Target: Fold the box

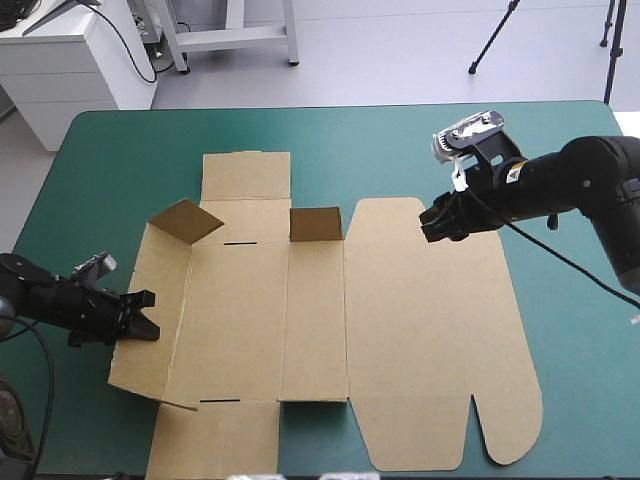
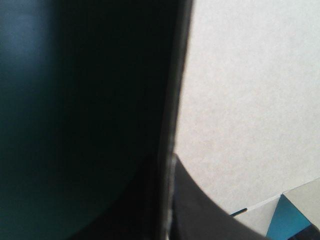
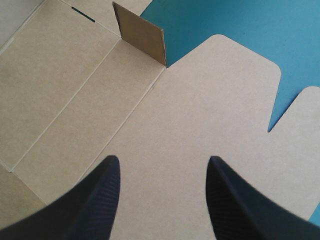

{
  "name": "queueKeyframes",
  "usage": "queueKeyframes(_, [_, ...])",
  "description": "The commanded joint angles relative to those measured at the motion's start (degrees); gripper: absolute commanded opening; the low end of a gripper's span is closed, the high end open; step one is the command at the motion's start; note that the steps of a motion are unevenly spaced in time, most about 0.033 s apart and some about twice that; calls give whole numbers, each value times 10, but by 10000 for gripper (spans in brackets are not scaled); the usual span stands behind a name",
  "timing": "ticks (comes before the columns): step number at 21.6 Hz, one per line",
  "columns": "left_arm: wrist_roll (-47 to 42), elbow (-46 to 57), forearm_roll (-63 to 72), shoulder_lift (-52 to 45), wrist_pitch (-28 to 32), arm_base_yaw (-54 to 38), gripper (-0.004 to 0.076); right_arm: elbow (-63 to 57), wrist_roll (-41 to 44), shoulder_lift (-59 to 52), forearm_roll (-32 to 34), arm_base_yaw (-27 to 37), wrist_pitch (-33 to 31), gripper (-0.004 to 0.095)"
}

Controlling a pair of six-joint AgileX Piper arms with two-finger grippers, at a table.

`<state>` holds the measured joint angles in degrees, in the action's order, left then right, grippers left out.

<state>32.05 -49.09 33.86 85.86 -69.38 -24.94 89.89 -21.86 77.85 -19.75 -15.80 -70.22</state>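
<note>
A brown box (image 1: 400, 340), a cut sheet of brown board, lies spread across the middle of the teal-green surface (image 1: 120, 150), reaching from centre-left to the lower right of the high view. Most of it is flat. Its wide lid panel (image 1: 430, 300), with rounded tabs (image 1: 505, 440) at the lower right, rests on the cover.

Two parts stand up from the sheet. A small triangular-looking flap (image 1: 188, 220) is raised at the upper-left corner of the box. A short square flap (image 1: 316, 224) stands upright just left of the lid panel's upper edge. The long left wall panel (image 1: 150, 300) is tilted up off the cover along the box's left side. Two thin dark slots (image 1: 236, 243) mark the folds above and below the centre panel.

The left gripper (image 1: 143, 318) comes in from the lower left of the high view and is clamped on the outer edge of that left wall panel. In its wrist view the board's edge runs between the black fingers (image 2: 200, 210), with pale board beyond.

The right gripper (image 3: 162, 160) hangs over the lid panel's upper-right part, its fingers well apart and holding nothing. In its wrist view the upright square flap stands ahead of it, at the far end of the narrow panel beside the lid panel.
</note>
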Motion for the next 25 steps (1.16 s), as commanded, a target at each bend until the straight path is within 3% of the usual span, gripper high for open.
queueKeyframes(1, [-6, -34, -9, -18, -49, 3, -10, 13, -5, -20, 2, 3, 22, 481])
queueKeyframes(7, [85, -77, -27, -18, -48, 57, -10, 13, 21, -20, 52, 3, 14, 481])
queueKeyframes(12, [124, -161, -82, -18, 41, 158, -9, 22, 42, -20, 73, 3, -1, 481])
queueKeyframes(16, [222, -223, -89, -17, 87, 201, -9, 37, 49, -20, 77, 3, -7, 481])
queueKeyframes(18, [255, -247, -102, -14, 148, 228, -8, 41, 54, -20, 77, 3, -8, 481])
queueKeyframes(25, [328, -283, -121, 28, 214, 298, -9, 41, 65, -20, 80, 3, -11, 478])
